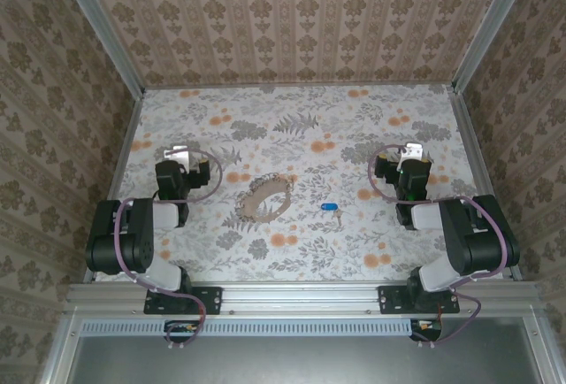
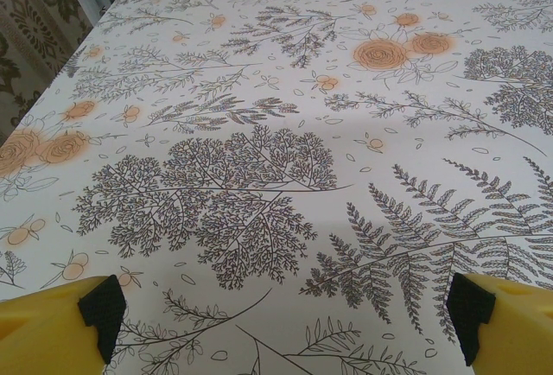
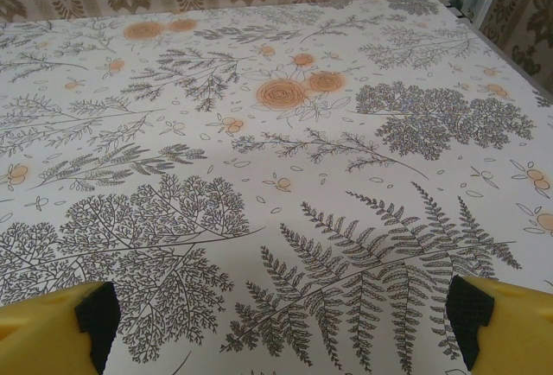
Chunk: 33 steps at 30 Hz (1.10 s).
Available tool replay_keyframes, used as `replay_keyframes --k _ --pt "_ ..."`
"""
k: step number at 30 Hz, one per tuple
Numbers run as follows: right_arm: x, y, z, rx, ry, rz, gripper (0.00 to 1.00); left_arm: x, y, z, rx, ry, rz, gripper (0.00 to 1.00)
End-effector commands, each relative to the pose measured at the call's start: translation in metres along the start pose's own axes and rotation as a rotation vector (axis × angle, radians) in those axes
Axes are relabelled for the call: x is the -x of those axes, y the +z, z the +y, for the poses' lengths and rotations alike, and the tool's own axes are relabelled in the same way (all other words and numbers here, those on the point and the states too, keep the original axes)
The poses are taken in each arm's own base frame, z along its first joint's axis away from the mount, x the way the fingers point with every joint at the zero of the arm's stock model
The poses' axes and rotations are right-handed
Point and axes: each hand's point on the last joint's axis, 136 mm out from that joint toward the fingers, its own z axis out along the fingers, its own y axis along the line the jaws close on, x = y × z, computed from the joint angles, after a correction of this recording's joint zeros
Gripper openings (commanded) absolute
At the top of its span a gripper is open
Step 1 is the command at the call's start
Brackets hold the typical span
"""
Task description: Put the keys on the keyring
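A large oval keyring (image 1: 265,197) with a flat tan band and a ruffled outer edge lies flat near the middle of the floral table. The keys (image 1: 331,208), tiny with a bright blue head, lie apart to its right.

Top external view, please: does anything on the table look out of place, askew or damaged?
Nothing stands out. The keyring lies flat near the middle of the table, and the keys lie just right of it, apart from it. Nothing looks spilled or broken.
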Motion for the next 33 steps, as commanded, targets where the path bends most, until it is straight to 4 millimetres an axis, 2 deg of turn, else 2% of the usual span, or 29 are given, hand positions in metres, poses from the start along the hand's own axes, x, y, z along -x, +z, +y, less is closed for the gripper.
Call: replay_keyframes --k 1,15,18,22,30,33 --pt "0.015 0.004 0.001 -0.009 -0.001 -0.042 1.0 0.015 0.004 0.0 0.0 0.018 -0.046 1.0" --pt "0.016 0.003 0.002 0.0 -0.001 -0.048 1.0 0.015 0.004 -0.001 0.001 0.02 -0.045 1.0" --pt "0.027 -0.003 0.007 0.01 -0.031 -0.042 1.0 0.016 0.001 0.0 0.005 0.021 -0.056 1.0" --pt "0.047 -0.018 0.001 -0.042 -0.021 -0.021 1.0 0.027 -0.005 0.005 0.036 0.014 -0.049 1.0" --pt "0.071 -0.044 -0.003 -0.029 0.229 0.088 1.0 0.052 -0.009 0.008 0.069 -0.001 0.078 0.99" --pt "0.079 -0.053 0.014 0.089 0.259 0.134 1.0 0.067 -0.016 -0.003 0.061 -0.046 0.12 0.98"
